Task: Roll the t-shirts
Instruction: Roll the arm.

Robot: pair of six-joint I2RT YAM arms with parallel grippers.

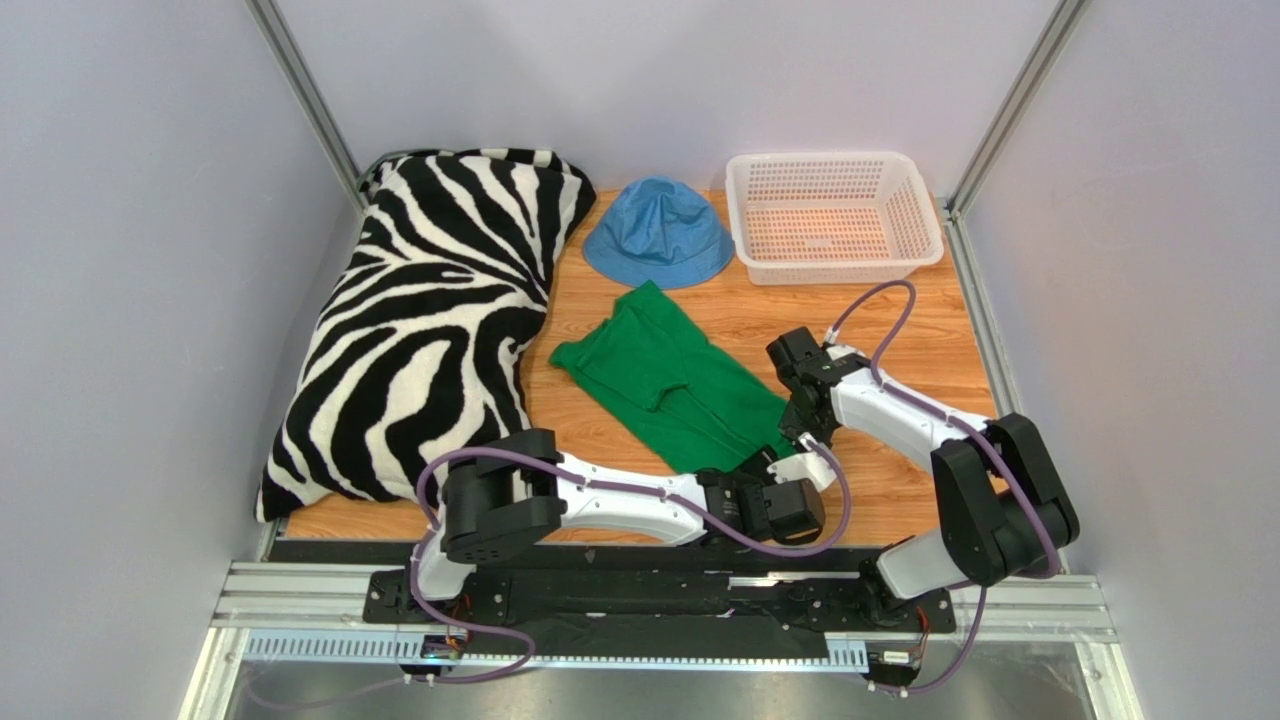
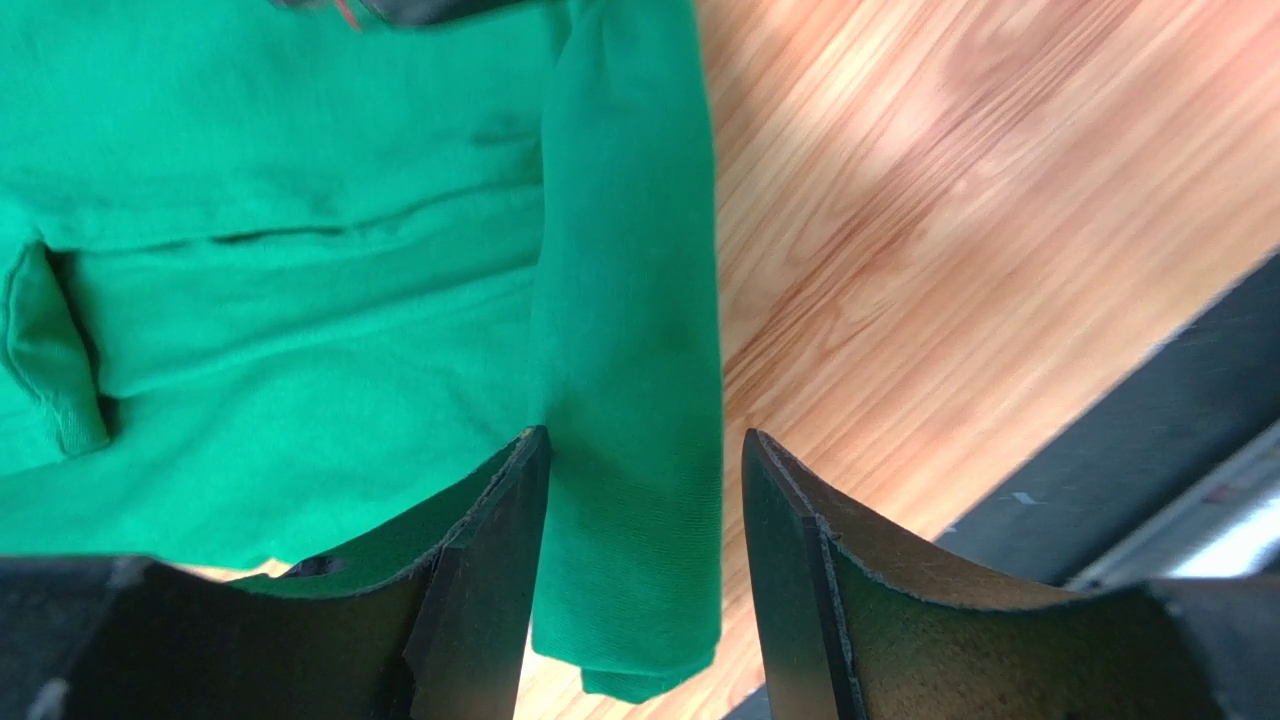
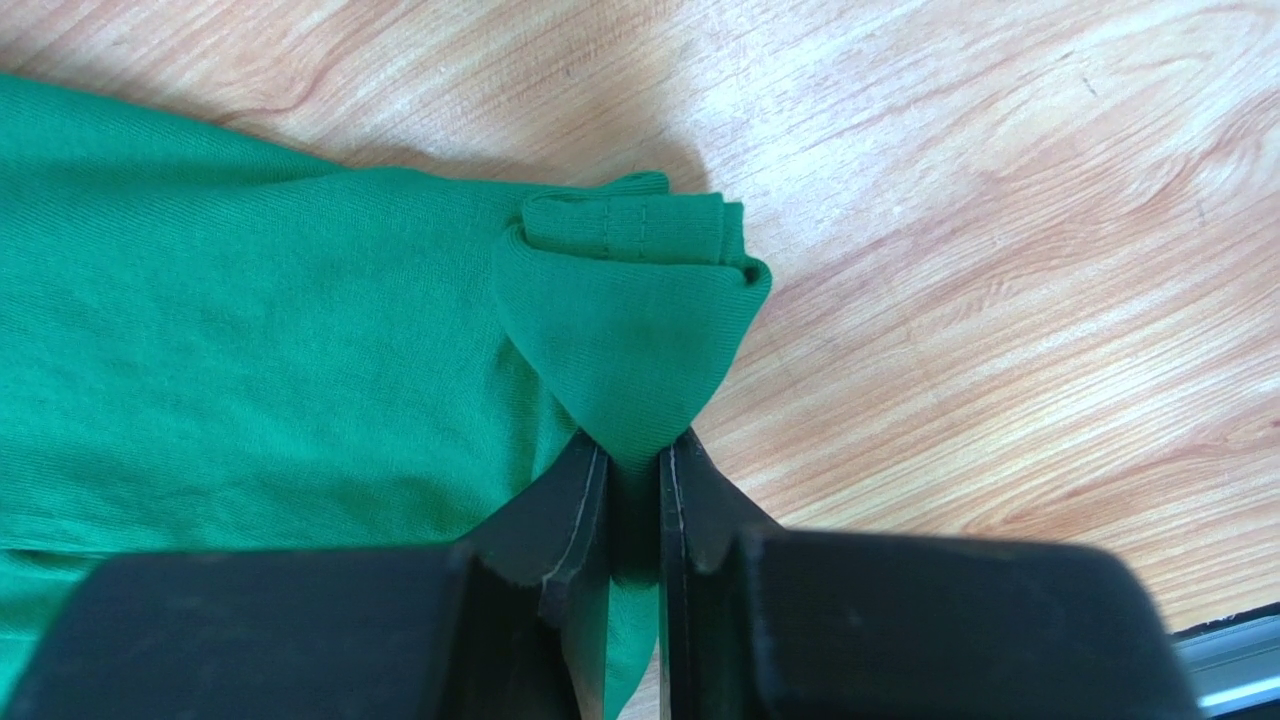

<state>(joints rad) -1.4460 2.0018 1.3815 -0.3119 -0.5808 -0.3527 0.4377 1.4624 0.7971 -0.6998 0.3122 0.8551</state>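
1. Top external view: your black-and-white zebra-striped pillow (image 1: pixel 428 323) lay at the left of the wooden table (image 1: pixel 751 308).
2. Beside it, mid-table, the plain bright green cloth t-shirt (image 1: pixel 669 375) lay partly folded, near the blue bucket hat (image 1: pixel 658 230).
3. Your left gripper (image 2: pixel 643 450) stood with jaws apart, straddling a folded strip of that shirt.
4. Your right gripper (image 3: pixel 634 450) was pinched tight on a bunched fold of it.
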